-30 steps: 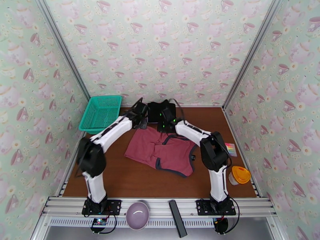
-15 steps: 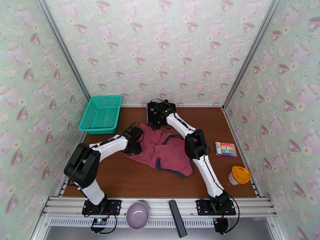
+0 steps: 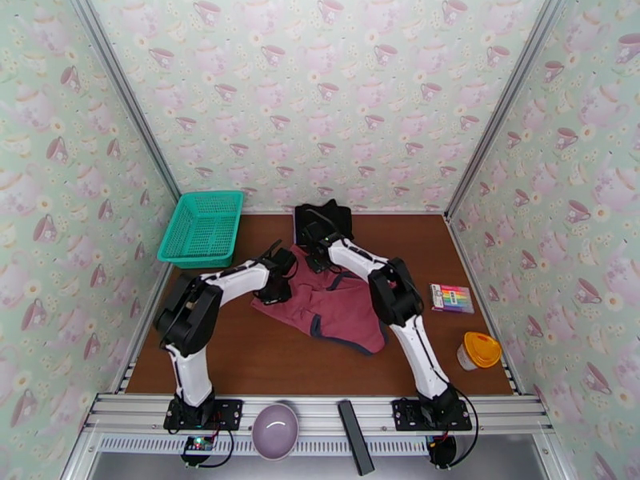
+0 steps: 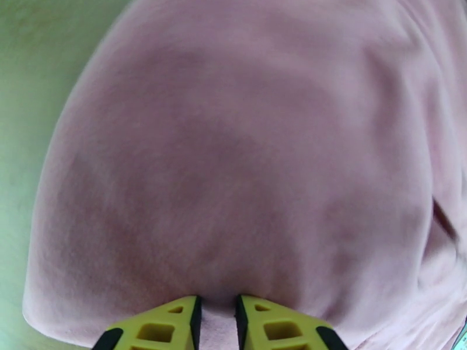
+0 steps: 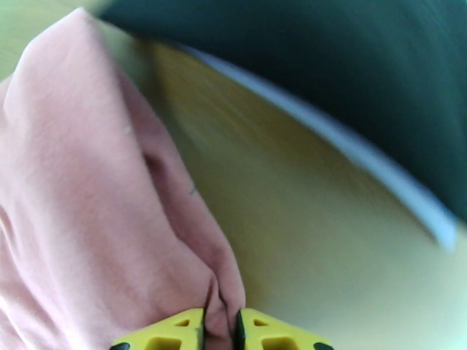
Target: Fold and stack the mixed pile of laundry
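1. The dusty-red sleeveless top (image 3: 340, 306) is the biggest piece of laundry. It lies rumpled in the middle of the brown table (image 3: 240, 362), its navy trim curving along the near edge. The left wrist camera sees it bulging as a broad pink swell (image 4: 245, 170), and the right wrist camera sees a bunched fold of it (image 5: 87, 228).
2. The teal mesh basket (image 3: 202, 227) sits at the far left corner of the table, tilted against the wall and apart from the clothes.
3. The black garment (image 3: 340, 216) lies at the far edge, just behind the top. From the right wrist it is a dark mass (image 5: 350, 65) with a pale strip along its edge, and bare table lies between it and the red fold.
4. A lavender bowl (image 3: 275, 430) rests on the metal rail between the two arm bases.
5. The left gripper (image 3: 277, 291) is down on the top's left side. Its yellow fingertips stand nearly together (image 4: 216, 304) and pinch a tuck of the red cloth.
6. The right gripper (image 3: 319, 260) is at the top's far edge. Its tips are just as narrow (image 5: 220, 319), and a fold of the same cloth is squeezed between them.
7. A small jar with an orange lid (image 3: 480, 350) stands near the right wall.
8. A pack of coloured markers (image 3: 453, 298) lies flat just beyond the jar.
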Controlling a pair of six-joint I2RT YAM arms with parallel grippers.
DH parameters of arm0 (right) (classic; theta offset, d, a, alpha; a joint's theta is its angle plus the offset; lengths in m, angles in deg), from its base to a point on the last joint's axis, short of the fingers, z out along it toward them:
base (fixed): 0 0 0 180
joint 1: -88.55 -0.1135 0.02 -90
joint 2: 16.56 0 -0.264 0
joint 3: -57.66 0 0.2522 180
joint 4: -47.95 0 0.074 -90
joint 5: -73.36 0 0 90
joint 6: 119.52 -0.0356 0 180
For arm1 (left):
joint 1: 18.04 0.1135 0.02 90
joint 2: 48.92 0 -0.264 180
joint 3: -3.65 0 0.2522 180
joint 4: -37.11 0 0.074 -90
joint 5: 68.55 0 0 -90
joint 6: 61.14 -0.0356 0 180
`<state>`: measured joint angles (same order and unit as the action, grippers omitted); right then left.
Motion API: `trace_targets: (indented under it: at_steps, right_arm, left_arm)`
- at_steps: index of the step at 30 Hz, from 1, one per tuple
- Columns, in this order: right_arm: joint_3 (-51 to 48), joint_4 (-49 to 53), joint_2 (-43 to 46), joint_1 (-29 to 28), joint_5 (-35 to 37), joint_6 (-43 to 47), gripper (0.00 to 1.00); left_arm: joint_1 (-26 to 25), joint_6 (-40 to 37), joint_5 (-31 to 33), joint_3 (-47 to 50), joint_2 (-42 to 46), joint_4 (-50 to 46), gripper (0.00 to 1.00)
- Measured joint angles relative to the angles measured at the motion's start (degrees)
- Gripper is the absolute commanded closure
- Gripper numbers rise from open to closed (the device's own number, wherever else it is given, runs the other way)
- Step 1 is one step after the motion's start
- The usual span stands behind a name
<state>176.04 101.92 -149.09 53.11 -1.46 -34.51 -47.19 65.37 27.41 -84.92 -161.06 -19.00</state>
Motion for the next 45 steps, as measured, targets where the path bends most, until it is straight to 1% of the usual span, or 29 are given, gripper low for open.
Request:
trace_targets:
  at_steps: [3,5,8,12,17,20,23,27,30,31,35,36,37,40,41,43,44,45]
  right_arm:
    - [-9.9,-2.2,5.7,0.7,4.6,-5.3,0.77]
    - [-14.9,-2.9,8.7,1.3,6.1,-8.1,0.77]
    - [-19.6,-3.0,11.7,2.0,7.6,-12.6,0.76]
    - [-20.2,-1.9,12.2,2.6,8.2,-17.1,0.77]
    - [-19.9,-0.9,12.2,3.3,8.2,-21.5,0.77]
    - [-19.8,-0.5,12.2,4.0,8.2,-24.0,0.77]
    - [-19.8,-0.7,12.2,4.8,8.0,-26.4,0.79]
    - [-19.8,-1.1,12.2,5.5,7.4,-28.7,0.77]
    - [-19.8,-1.1,12.5,5.8,7.1,-29.3,0.71]
    - [-19.8,-1.1,12.7,6.0,7.1,-29.3,0.67]
    - [-19.8,-0.6,14.1,7.3,6.8,-27.1,0.52]
    - [-19.7,-0.4,15.0,7.7,6.7,-26.2,0.49]
    - [-19.6,-0.2,16.3,8.1,6.6,-25.0,0.46]
    - [-19.4,0.2,22.6,8.9,6.7,-21.4,0.38]
    - [-19.4,0.3,25.4,9.1,6.8,-20.0,0.35]
    - [-20.2,-0.5,31.3,9.2,6.7,-17.4,0.31]
    - [-21.4,-1.0,35.1,9.2,6.7,-15.9,0.24]
    - [-22.8,-1.6,38.5,9.2,6.7,-14.6,0.21]
  left_arm:
    - [-0.6,-3.3,-0.1,-5.9,-4.1,-0.7,0.75]
    - [-1.1,-5.6,-0.4,-10.1,-6.8,-1.0,0.74]
    - [-2.2,-9.2,-0.9,-16.7,-11.1,-2.0,0.74]
    - [-2.9,-13.7,-1.6,-28.3,-18.2,-4.4,0.74]
    - [-2.7,-19.6,-2.3,-47.0,-29.1,-9.3,0.75]
    - [-2.3,-22.8,-2.4,-56.3,-34.2,-12.3,0.75]
    - [-1.8,-25.2,-2.3,-61.2,-36.8,-14.4,0.74]
    - [-1.4,-27.4,-1.6,-61.4,-37.0,-14.6,0.71]
    - [-1.3,-28.3,-0.4,-58.6,-35.3,-13.3,0.66]
    - [-1.2,-28.7,0.2,-56.6,-34.1,-12.8,0.61]
    - [-0.7,-29.9,1.8,-50.0,-28.3,-11.6,0.32]
    - [-0.7,-30.1,2.2,-49.0,-26.7,-11.3,0.28]
    - [-0.7,-30.7,2.6,-48.2,-24.6,-10.8,0.26]
    - [-1.3,-33.2,4.5,-47.0,-16.9,-8.8,0.23]
    - [-2.0,-34.7,5.4,-45.9,-13.1,-7.3,0.18]
    - [-4.2,-38.3,6.7,-40.7,-5.3,-2.7,0.01]
    - [-5.8,-40.9,7.2,-36.3,-0.3,0.5,0.00]
    - [-7.6,-43.8,7.4,-31.4,4.4,3.8,0.00]
